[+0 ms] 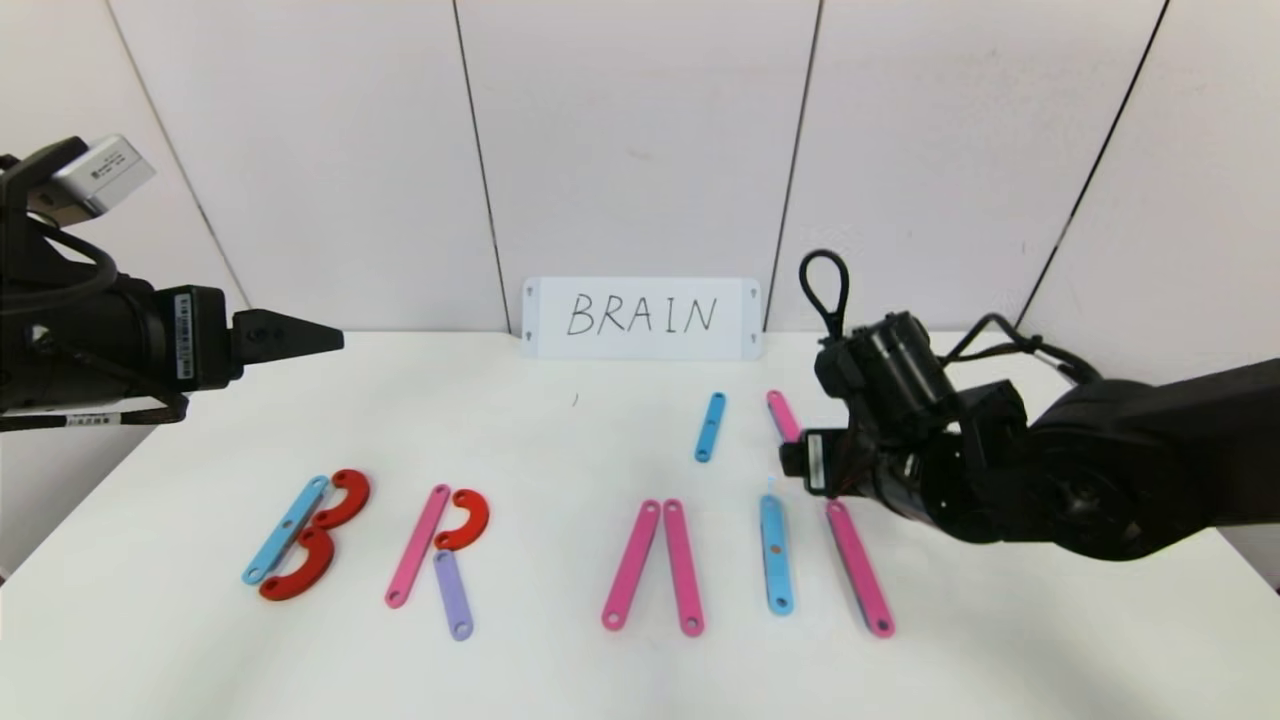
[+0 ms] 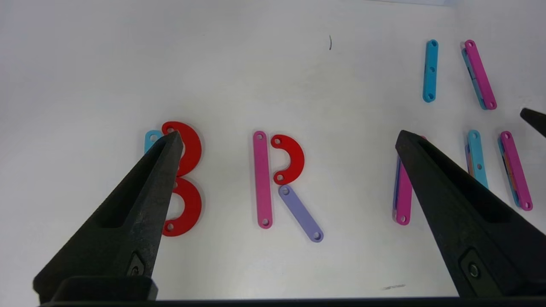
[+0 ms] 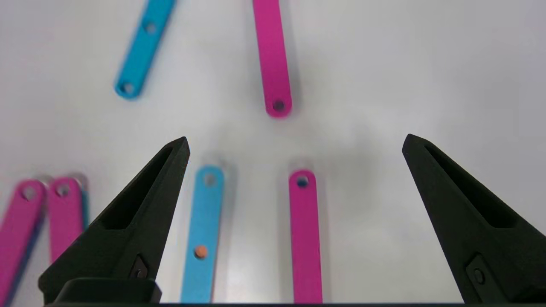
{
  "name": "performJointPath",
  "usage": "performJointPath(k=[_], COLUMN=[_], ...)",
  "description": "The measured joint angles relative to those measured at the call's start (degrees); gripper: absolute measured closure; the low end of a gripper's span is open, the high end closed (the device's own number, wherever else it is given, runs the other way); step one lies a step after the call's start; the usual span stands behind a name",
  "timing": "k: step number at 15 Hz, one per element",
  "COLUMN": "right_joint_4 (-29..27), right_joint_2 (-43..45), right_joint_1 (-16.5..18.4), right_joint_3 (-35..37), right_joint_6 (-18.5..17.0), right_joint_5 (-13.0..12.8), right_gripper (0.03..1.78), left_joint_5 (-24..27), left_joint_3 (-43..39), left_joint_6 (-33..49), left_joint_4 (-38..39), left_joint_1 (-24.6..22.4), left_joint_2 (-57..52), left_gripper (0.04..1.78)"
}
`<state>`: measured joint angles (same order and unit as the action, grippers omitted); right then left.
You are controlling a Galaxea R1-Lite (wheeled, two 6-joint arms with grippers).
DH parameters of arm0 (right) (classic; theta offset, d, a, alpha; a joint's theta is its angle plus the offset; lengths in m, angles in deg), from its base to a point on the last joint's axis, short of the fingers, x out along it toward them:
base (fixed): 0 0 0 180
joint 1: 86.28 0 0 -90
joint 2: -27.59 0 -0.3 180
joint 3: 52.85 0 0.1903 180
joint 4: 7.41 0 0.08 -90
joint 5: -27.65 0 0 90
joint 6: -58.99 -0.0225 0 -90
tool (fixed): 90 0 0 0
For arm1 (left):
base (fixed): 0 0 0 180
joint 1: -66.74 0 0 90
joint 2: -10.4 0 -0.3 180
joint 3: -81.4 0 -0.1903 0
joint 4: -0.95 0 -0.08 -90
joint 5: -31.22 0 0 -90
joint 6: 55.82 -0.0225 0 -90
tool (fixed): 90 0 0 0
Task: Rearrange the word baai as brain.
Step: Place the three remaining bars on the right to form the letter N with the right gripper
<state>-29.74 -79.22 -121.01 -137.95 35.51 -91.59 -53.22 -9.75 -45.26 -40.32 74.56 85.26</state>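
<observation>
Right gripper [image 3: 294, 143], fingers spread, above the pink strip [image 1: 858, 568]; left gripper [image 2: 286, 136], also spread, idle far left; the next pick should grasp a spare strip mid-length, squarely.

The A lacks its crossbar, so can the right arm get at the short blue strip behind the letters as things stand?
Probably yes. The right claw hangs open beside the short blue strip, which lies flat, apart from the other pieces, with nothing over it.
</observation>
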Motion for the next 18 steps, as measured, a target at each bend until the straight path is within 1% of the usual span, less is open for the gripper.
performJointPath(k=[2, 5, 7, 10, 18], right_joint_4=[-0.07, -0.9, -1.24, -1.37, -1.34], right_joint_2=[-2.15, -8.18, -12.29, -16.92, -24.2], right_joint_1=[0.34, 0.63, 0.72, 0.41, -2.54], right_joint_3=[-6.73, -16.41, -21.04, -25.06, -30.35], right_joint_6=[2.4, 3.63, 3.86, 3.83, 3.41], right_joint_5=[0.2, 0.52, 1.0, 1.17, 1.46], right_gripper=[0.07, 0.07, 0.07, 0.07, 0.07], left_joint_5=[-0.05, -0.05, -0.05, -0.05, -0.05], left_joint_3=[0.0, 0.0, 0.0, 0.0, 0.0], left_joint_6=[0.0, 0.0, -0.01, -0.06, -0.09], left_joint_4=[0.0, 0.07, 0.05, 0.09, 0.09], left_joint_1=[0.0, -0.06, -0.2, -0.33, -0.37], left_joint_2=[0.0, 0.02, 0.07, 0.35, 0.52], left_gripper=[0.08, 0.08, 0.08, 0.08, 0.08])
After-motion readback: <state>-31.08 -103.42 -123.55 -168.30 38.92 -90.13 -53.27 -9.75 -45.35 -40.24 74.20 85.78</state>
